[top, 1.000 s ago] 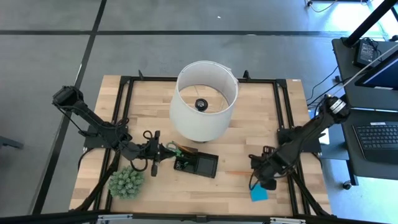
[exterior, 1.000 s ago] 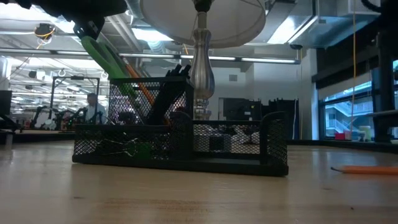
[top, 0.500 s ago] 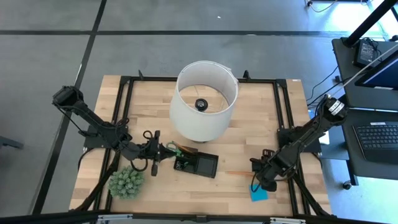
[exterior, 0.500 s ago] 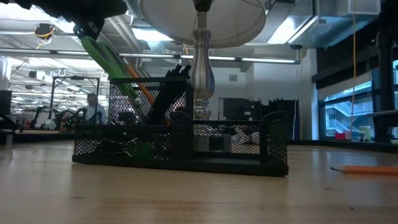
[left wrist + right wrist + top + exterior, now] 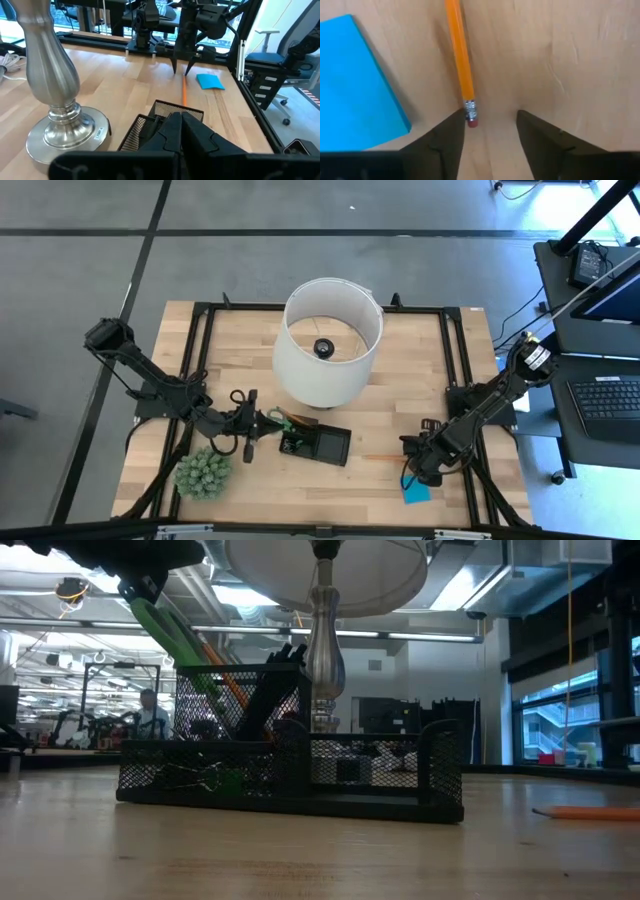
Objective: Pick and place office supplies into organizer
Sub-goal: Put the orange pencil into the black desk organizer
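Pale wood desk, plank grain, black frame rails round it; we work from the near edge outward.

Nearest, about 5 o'clock on the desk: blue sticky-note pad, flat, square, matte paper. Just beside it the orange pencil lies flat on the wood, eraser end pointing at the right gripper. Its fingers are spread either side of that eraser end, not yet pinching. We judge the pencil light, stiff, smooth lacquered, likely to roll; best taken across the shaft a little up from the metal ferrule, not on the rubber tip.

At 7 o'clock sits a spiky green plant ball, not for sorting.

Mid desk, the organizer: black wire mesh, low, three compartments, rigid, see-through walls. The left gripper hangs at its 9 o'clock end, fingers pressed together, empty, above the green-handled scissors, which lean tilted over the mesh wall. Scissors look hard plastic and steel, heavier, awkward.

Farthest, toward 12 o'clock: white lampshade on a turned silver metal base.
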{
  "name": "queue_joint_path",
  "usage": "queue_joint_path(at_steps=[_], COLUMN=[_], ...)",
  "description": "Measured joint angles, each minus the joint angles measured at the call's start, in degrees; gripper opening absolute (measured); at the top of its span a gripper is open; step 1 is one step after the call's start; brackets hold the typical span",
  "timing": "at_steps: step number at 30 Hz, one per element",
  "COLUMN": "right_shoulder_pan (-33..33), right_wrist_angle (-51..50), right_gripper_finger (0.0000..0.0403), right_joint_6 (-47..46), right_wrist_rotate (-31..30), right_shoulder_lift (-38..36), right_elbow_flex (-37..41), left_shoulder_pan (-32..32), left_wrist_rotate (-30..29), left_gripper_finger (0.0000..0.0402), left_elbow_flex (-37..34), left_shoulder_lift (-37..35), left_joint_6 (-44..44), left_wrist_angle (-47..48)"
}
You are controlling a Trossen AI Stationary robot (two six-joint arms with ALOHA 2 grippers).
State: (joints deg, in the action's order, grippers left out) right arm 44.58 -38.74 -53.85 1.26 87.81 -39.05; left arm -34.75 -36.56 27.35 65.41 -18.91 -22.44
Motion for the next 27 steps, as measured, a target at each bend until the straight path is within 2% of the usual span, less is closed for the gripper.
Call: queue_joint_path(at_steps=[8, 17, 27], right_shoulder_pan=[0.09, 0.11, 0.11], right_wrist_angle=[0.04, 0.28, 0.28], right_gripper_finger=[0.0132, 0.0128, 0.0126], right_joint_6=[0.15, 3.35, 1.51], right_wrist_rotate=[-2.59, -3.61, -4.15], right_shoulder_lift=[0.09, 0.44, 0.46], right_elbow_flex=[0.07, 0.11, 0.11], left_shoulder_pan=[-0.01, 0.00, -0.02], left_wrist_rotate=[-1.01, -1.44, -1.44], left_gripper_finger=[0.0003, 0.0005, 0.0001], left_elbow_flex=[0.00, 0.00, 0.00], left_shoulder_lift=[0.00, 0.00, 0.00], left_joint_6=[0.03, 0.02, -0.01], left_wrist_angle=[0.00, 0.00, 0.00])
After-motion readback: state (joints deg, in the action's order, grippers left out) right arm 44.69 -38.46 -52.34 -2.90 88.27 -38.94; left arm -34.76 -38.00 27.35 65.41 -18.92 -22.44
